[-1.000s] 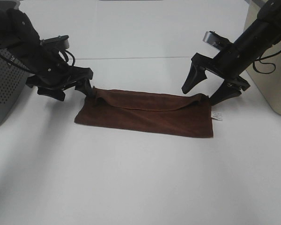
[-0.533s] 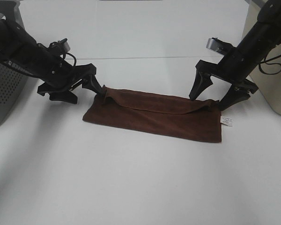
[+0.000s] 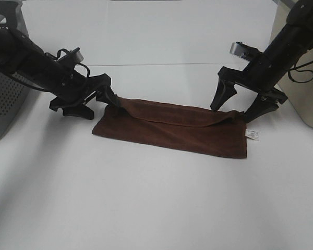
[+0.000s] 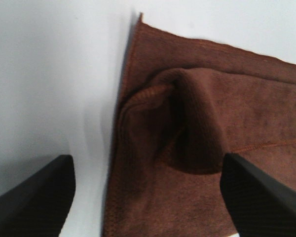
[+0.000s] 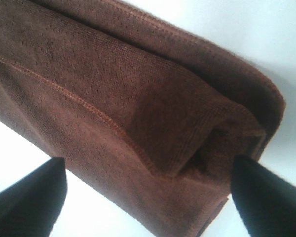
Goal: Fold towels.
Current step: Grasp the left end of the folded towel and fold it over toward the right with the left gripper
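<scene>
Left hand [image 3: 89, 101] open between basket [image 3: 5, 99], towel [image 3: 172, 127]

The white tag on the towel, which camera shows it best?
The exterior high view. The tag lies in plain sight on the table, at the end of the towel near the right gripper. The two wrist views show only folded brown cloth; the tag is outside both.

Looks down on a folded towel [image 5: 103, 94] on white table [image 5: 246, 29]; frames its humped corner between wide-spread black fingers [image 5: 32, 197], perhaps brushing one.
</scene>
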Controlling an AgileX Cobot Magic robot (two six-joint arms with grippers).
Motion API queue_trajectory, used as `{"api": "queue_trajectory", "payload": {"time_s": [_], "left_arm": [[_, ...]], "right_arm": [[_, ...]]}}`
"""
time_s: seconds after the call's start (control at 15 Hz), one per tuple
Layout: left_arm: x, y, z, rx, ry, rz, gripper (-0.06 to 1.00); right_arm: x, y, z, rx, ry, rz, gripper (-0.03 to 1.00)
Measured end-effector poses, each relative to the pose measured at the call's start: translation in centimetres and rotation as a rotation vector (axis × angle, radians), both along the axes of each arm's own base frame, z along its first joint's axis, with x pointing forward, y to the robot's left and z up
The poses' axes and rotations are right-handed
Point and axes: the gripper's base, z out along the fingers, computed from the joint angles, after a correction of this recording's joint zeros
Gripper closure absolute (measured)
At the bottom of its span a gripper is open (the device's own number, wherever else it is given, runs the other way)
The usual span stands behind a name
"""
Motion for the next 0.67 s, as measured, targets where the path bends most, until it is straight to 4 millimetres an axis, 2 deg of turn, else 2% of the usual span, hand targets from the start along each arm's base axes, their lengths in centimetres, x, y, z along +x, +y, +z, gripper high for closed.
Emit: {"api": "queue_trajectory", "payload": {"time_s": [0.2, 0.33, 0.4, 0.53, 0.6, 0.67], "left_arm": [[0.8, -1.1, -0.2, -0.070, 0.041, -0.052, 0.17], [1.2, -2.3, -0.5, -0.084, 0.045, -0.086, 0.28], [1.1, -2.5, -0.9, -0.078, 0.053, -0.091, 0.41], [1.0, -2.4, -1.4, -0.061, 0.060, -0.098, 0.76], [1.1, -2.3, -1.5, -0.051, 0.056, -0.100, 0.88], [1.1, -2.2, -1.5, -0.045, 0.049, -0.097, 0.91]], "right_arm": [[0.0, 0.0, 0.0, 0.000, -0.002, -0.001, 0.12], [0.0, 0.0, 0.0, -0.001, -0.004, -0.002, 0.12], [0.0, 0.0, 0.0, -0.001, -0.004, -0.002, 0.12], [0.0, 0.0, 0.0, -0.001, -0.004, -0.002, 0.12], [0.0, 0.0, 0.0, -0.001, -0.004, -0.002, 0.12], [0.0, 0.0, 0.0, -0.001, -0.004, -0.002, 0.12]]}}
